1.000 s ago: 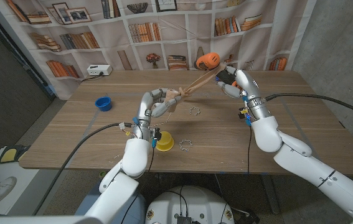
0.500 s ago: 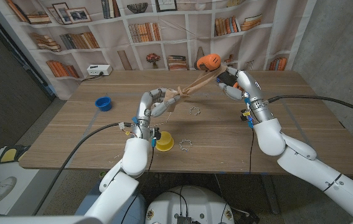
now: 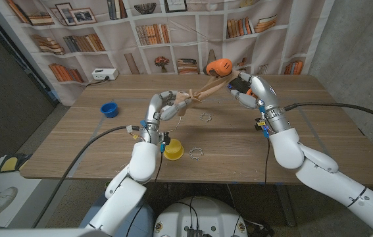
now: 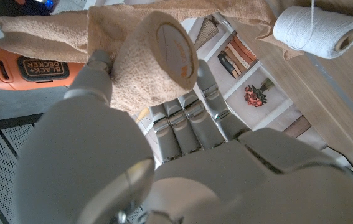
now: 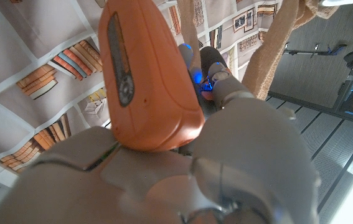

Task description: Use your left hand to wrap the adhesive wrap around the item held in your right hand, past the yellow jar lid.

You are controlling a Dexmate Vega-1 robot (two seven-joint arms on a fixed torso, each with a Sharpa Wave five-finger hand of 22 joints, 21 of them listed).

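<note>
Wrap stretched taut between two raised hands, above the far half of the table.

The left hand (image 3: 163,105) grips the tan adhesive wrap roll (image 4: 157,53), fingers curled around it. A strip of wrap (image 3: 206,87) runs up and to the right from it to the orange tool (image 3: 220,65), which the right hand (image 3: 247,89) holds clamped. The yellow jar lid (image 3: 174,149) lies on the wooden table (image 3: 318,118), nearer than the left hand.

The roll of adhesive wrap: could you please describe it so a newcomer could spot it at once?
Above the middle of the wooden table, the left hand holds a tan roll of adhesive wrap. A stretched tan strip runs from it to the orange tool in the right hand; nearby, the white twine spool has none.
</note>
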